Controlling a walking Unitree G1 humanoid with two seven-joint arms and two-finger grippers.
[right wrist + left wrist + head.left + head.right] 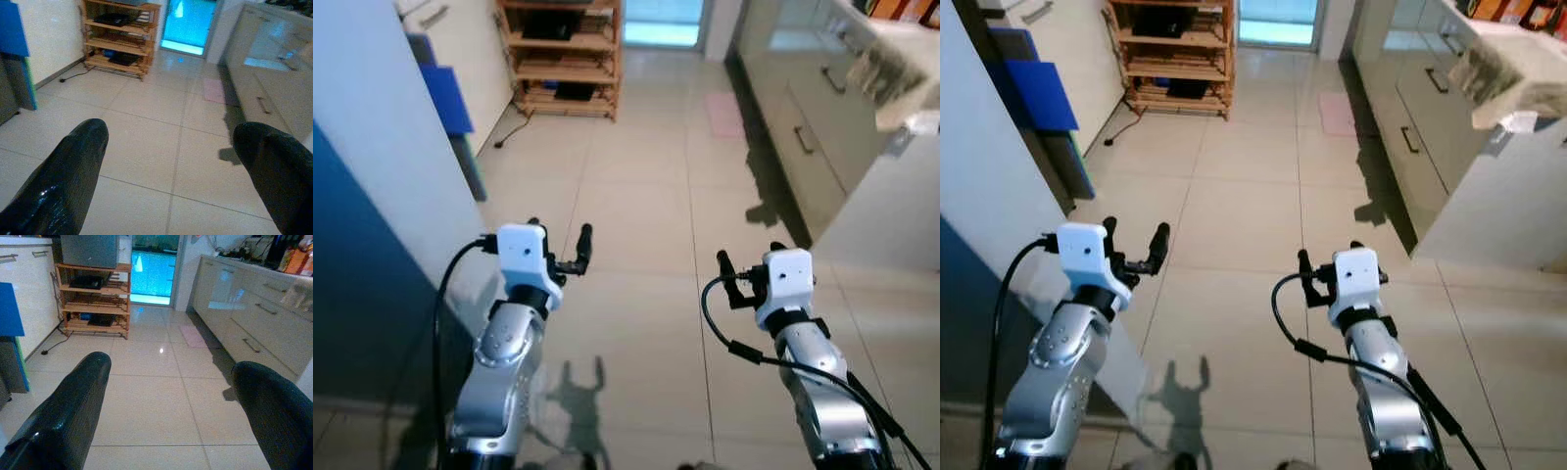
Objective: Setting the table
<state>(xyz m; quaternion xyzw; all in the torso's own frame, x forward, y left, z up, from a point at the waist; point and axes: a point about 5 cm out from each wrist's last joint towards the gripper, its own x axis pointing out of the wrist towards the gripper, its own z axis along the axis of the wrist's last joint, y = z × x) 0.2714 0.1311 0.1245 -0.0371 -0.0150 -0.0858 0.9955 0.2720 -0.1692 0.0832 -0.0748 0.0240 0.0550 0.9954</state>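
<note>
While over tiled floor (646, 196), left tool (166, 431), right tool (171, 186) spread, empty.

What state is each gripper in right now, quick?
Left gripper: jaws open, holding nothing, raised over the tiled floor.
Right gripper: jaws open, holding nothing, raised over the same floor.

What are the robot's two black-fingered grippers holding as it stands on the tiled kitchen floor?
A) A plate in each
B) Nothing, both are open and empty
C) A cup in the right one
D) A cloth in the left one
B: the left gripper and right gripper each show spread black fingers with just pale tiled floor between them.
</note>
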